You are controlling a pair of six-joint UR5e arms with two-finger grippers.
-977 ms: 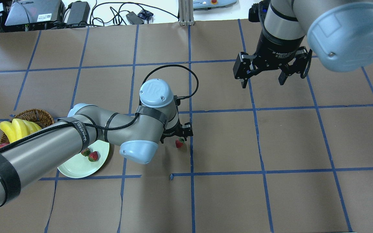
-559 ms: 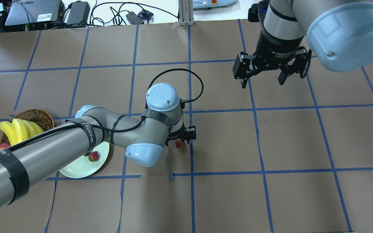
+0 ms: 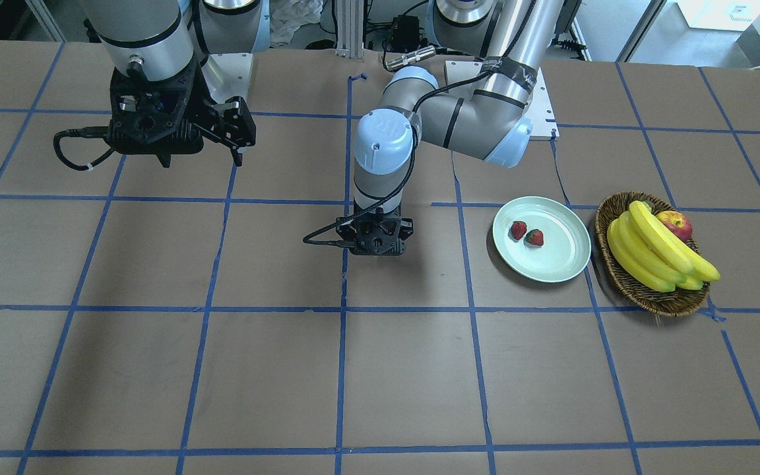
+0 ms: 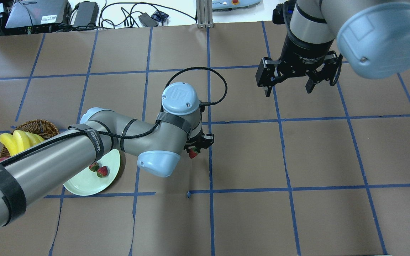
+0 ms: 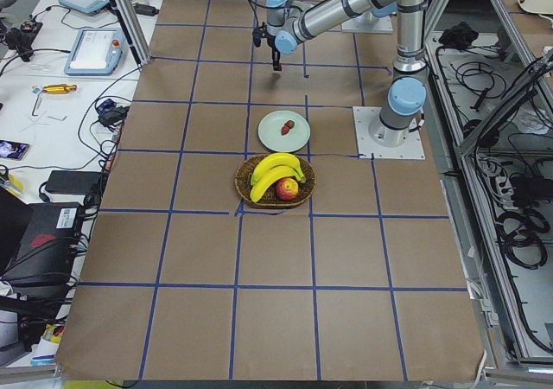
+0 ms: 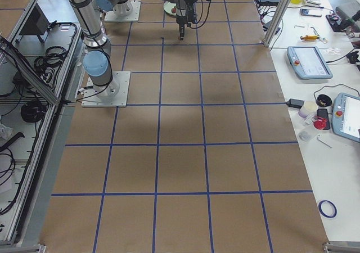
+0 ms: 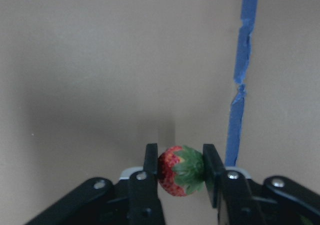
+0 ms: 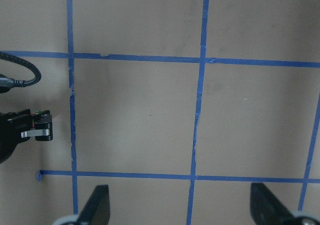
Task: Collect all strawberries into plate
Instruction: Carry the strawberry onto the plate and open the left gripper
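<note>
Left wrist-mounted view: left pincer [image 7: 180, 152] clamped on last strawberry [image 7: 178, 172], probably just clear of the counter [image 7: 100, 60]. Two strawberries [image 4: 98, 170] sit on the plate [image 4: 80, 186]. Next: carry over plate, release. Right pincer [image 4: 289, 91] apart, idle.

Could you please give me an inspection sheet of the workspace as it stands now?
Surface: table covered in brown paper with a blue tape grid.
Job's things: two strawberries on the plate; third strawberry off it.
Clutter: basket of bananas and an apple beside the plate.
Grippers: left gripper shut on third strawberry; right gripper open, empty.
Cables: black cable loops from left wrist.
Surroundings: teach pendants, laptop on benches.
</note>
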